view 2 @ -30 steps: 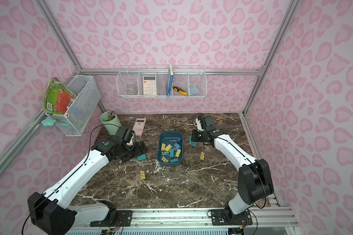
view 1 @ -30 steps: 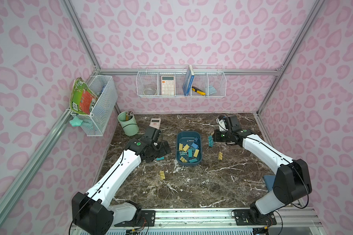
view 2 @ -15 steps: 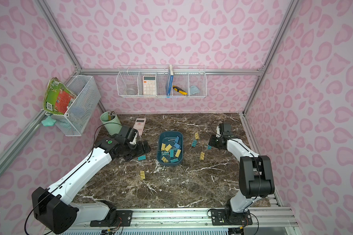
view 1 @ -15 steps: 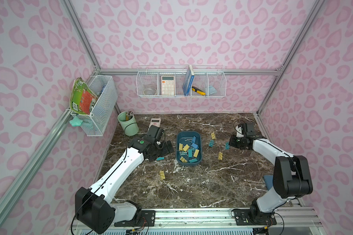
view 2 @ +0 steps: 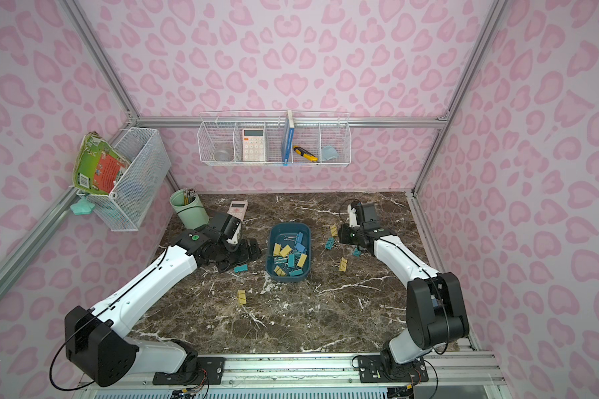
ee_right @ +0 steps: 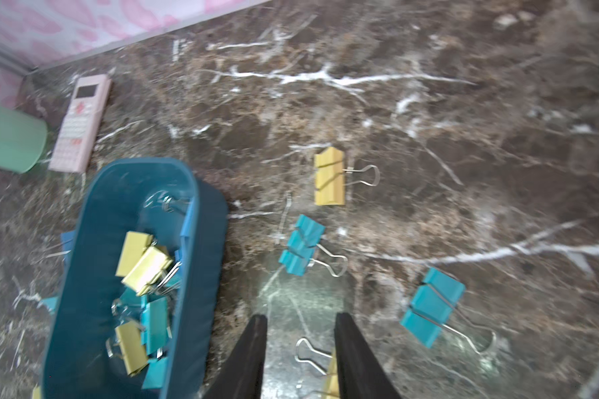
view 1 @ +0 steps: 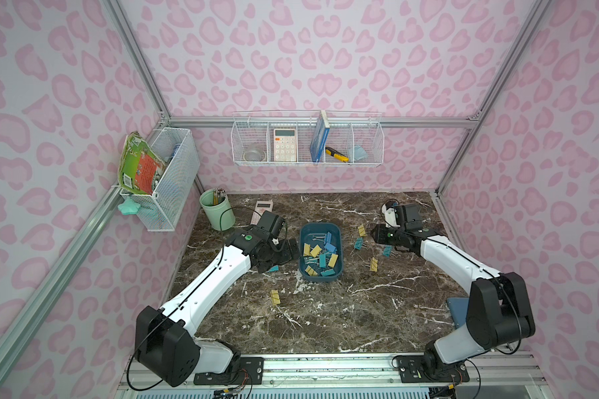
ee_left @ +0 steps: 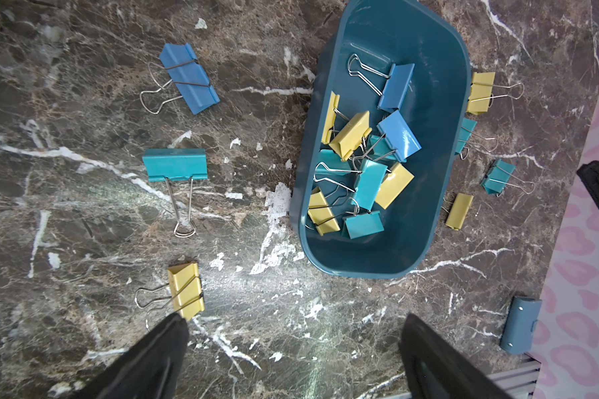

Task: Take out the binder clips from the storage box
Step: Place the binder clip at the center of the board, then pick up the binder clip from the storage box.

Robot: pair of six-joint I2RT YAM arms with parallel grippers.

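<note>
**Box (view 1: 320,228) at centre of table (view 1: 325,328), partly emptied of clips (view 1: 320,257).**
Most lie inside; others flank it, probably on each arm's own drop side. Left gripper (ee_left: 293,321) spread wide, right gripper (ee_right: 301,317) slightly parted, both empty. The left wrist view shows a blue clip (ee_left: 187,83) hidden under the arm in both top views.

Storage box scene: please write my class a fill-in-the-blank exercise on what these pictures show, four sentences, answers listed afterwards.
1. The pencils stand in a ____ cup.
2. Beside that cup lies a ____ calculator.
3. In the left wrist view, the left gripper has its jaws wide ____.
4. The storage box holds yellow, teal and ____ binder clips.

Missing words: green; pink; open; blue.
</note>
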